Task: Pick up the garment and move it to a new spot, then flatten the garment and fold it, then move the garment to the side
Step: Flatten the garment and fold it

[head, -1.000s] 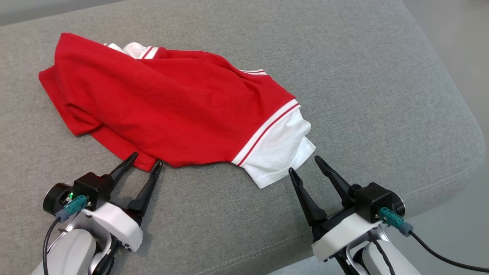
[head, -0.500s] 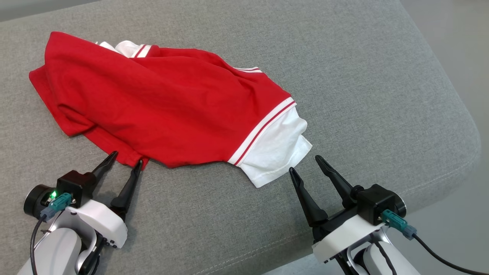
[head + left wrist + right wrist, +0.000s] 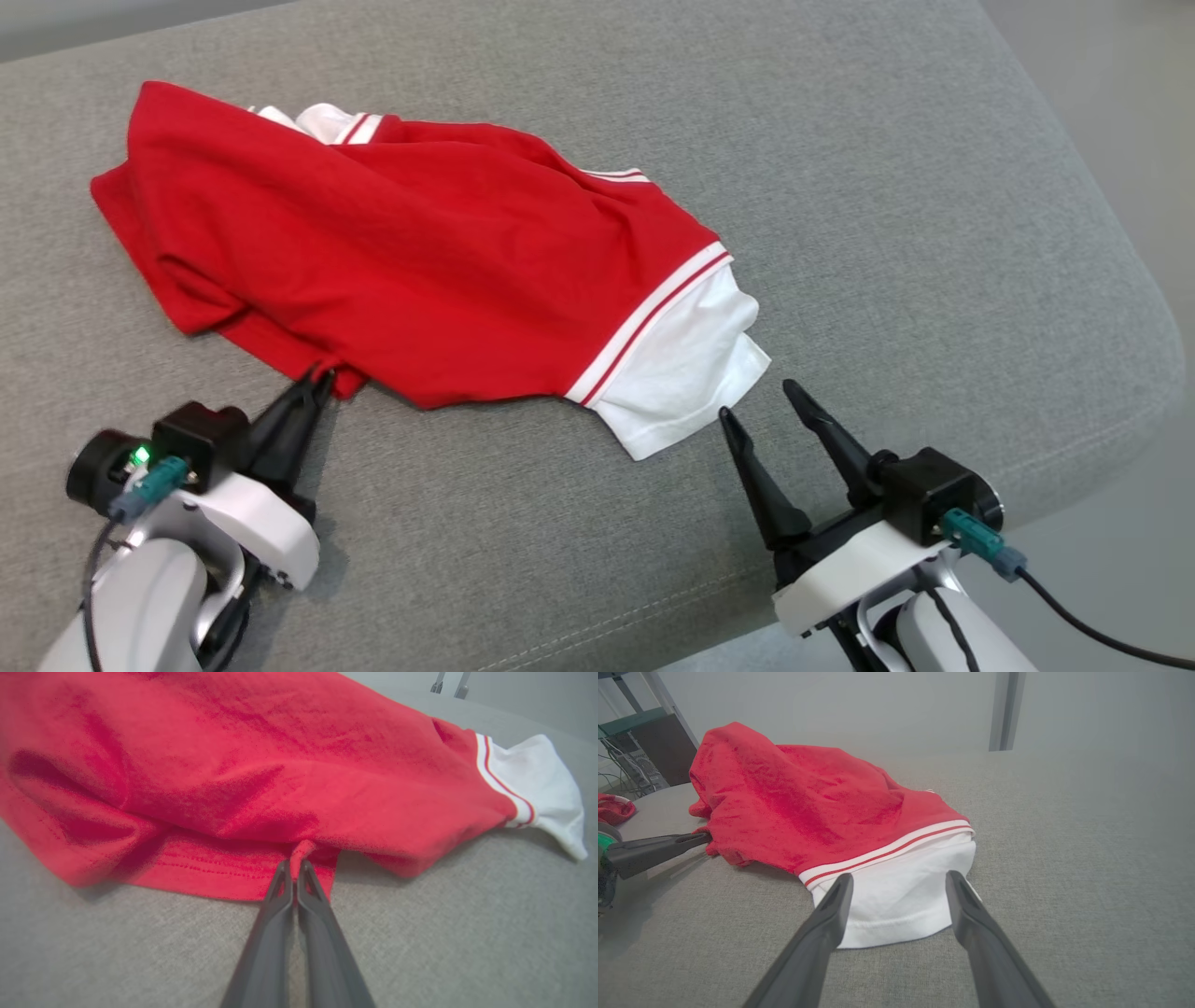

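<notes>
**Garment (image 3: 420,271) pinched at its near hem**

Left claw (image 3: 316,381) sits at the near edge of the red cloth with its two dark fingers pressed together, clamped on a small raised fold of the hem. The left wrist view shows that fold bunched up between the tips (image 3: 294,868), with a stitched line of hem running off to either side. Right claw (image 3: 756,399) stands with its fingers apart and nothing between them. Its tips are just beside the near hem of the white sleeve (image 3: 686,373), and whether they touch it cannot be told. In the right wrist view the spread fingers frame that sleeve (image 3: 896,905), and the closed left claw (image 3: 703,837) reaches in from the left to the red edge.

The garment lies crumpled on a grey upholstered cushion (image 3: 887,187). In the head view its long axis runs on a diagonal, from the far left down to the near right. The broad red end points to the far left. The white sleeve, set off by a red-and-white striped band (image 3: 649,317), points to the near right, towards the right claw. A bit of white trim (image 3: 327,121) peeks out at the far edge.
</notes>
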Available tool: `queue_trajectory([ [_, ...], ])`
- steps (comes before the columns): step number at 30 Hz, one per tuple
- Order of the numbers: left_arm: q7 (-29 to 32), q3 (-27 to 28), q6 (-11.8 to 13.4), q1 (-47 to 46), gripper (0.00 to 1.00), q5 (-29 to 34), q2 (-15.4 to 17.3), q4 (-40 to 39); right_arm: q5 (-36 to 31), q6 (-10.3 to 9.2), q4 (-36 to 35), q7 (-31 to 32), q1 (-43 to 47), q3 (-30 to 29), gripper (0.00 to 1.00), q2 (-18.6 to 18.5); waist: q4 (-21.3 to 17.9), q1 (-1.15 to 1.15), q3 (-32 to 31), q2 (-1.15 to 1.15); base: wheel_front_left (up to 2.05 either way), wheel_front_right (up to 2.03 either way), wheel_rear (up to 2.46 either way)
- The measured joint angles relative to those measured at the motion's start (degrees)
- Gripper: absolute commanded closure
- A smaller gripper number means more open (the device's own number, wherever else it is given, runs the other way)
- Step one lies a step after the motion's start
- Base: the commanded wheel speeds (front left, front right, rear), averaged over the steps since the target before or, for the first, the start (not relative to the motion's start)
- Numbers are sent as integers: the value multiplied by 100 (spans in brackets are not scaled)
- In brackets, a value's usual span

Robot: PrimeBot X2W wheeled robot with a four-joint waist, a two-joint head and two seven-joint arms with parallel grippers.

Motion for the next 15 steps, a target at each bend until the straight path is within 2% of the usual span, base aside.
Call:
queue_trajectory([
  [8,-1,934,-1,50,100,300,100,-879,-13,0,364,0,-4,-469,0,-1,410,0,-150,0,0,0,0],
  [15,-1,1365,-5,438,100,563,125,-1414,-13,0,875,0,-99,-867,0,0,1150,0,-383,0,0,0,0],
])
